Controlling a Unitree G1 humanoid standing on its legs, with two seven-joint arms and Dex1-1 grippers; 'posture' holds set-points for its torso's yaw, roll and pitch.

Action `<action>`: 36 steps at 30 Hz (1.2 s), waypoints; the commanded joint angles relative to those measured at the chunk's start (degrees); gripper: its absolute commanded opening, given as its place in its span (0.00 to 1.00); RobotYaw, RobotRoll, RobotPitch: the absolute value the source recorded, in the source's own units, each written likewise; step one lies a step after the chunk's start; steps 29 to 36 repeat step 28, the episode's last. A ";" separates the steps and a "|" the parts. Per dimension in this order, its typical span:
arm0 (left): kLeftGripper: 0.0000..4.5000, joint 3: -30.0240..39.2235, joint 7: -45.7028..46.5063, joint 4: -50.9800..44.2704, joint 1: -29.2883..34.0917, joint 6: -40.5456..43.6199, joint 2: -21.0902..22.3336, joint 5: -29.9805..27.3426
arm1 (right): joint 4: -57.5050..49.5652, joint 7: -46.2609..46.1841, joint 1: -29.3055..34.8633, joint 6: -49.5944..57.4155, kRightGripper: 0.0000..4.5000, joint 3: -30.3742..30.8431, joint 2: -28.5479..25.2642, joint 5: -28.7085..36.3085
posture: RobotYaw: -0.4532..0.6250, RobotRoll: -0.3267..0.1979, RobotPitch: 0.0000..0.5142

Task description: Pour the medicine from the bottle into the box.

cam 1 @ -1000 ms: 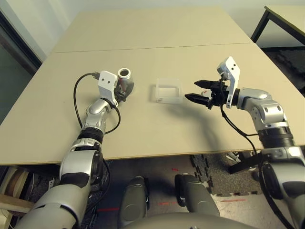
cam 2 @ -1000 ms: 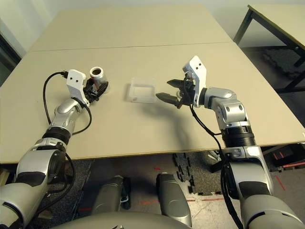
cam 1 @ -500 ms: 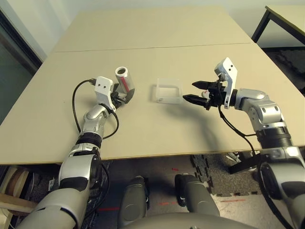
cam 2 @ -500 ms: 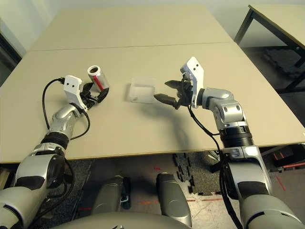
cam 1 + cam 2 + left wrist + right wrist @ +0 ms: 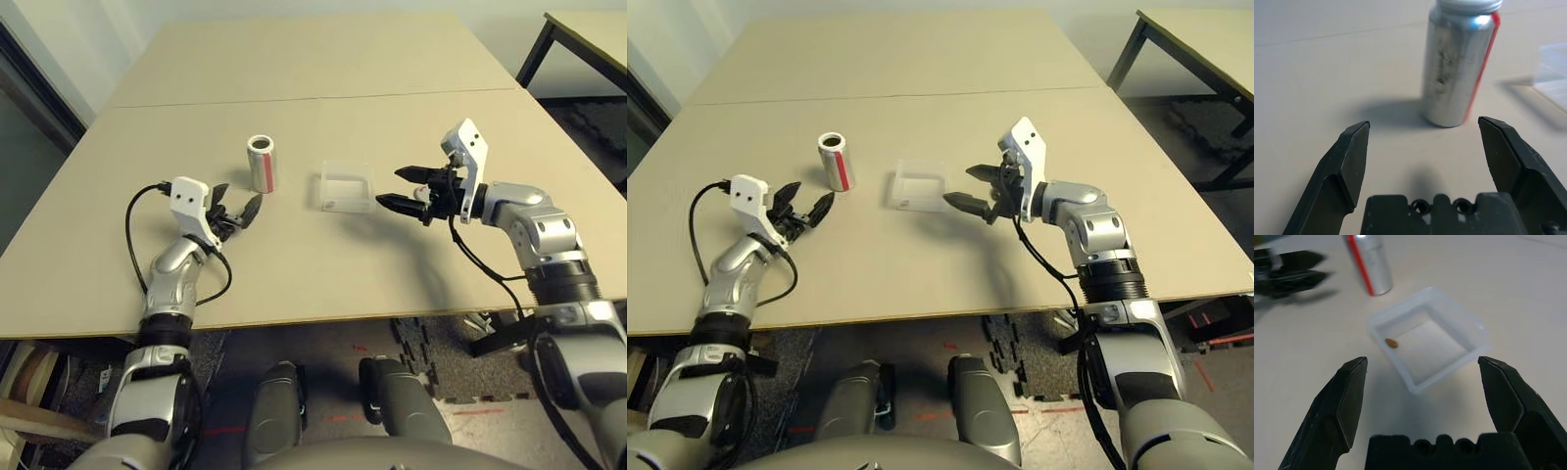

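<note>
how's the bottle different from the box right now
The bottle is an opaque silver cylinder with a red stripe; the box is clear plastic, square and shallow. The bottle stands upright and tall; the box lies flat and low. The bottle stands in front of the open left gripper, apart from it; the box lies beside the open right gripper. A small brown pill lies in the box. Both rest on the table, ungripped.

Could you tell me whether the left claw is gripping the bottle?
No, the left claw is open and the bottle stands apart on the table.

Beige table (image 5: 323, 78) with upright bottle (image 5: 263, 164) beside clear box (image 5: 347, 188)
</note>
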 commanded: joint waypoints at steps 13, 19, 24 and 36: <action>0.99 8.60 10.88 15.50 -7.90 -4.72 10.54 1.52 | 28.83 -41.16 -0.30 -34.30 1.00 -14.16 2.80 -9.12 | 0.35 0.62 0.23; 0.99 7.98 10.99 22.27 -11.15 -8.12 11.79 2.27 | 33.53 -43.38 -1.16 -38.41 1.00 -15.05 3.04 -8.27 | 0.32 0.62 0.26; 0.99 7.84 12.96 23.71 -10.98 -9.87 11.53 2.82 | 33.52 -40.62 -1.75 -38.88 1.00 -15.93 2.53 -5.93 | 0.33 0.62 0.27; 0.99 8.11 14.80 24.08 -9.71 -10.48 11.43 2.93 | 33.82 -39.83 -2.06 -39.04 1.00 -16.14 2.28 -5.47 | 0.33 0.62 0.27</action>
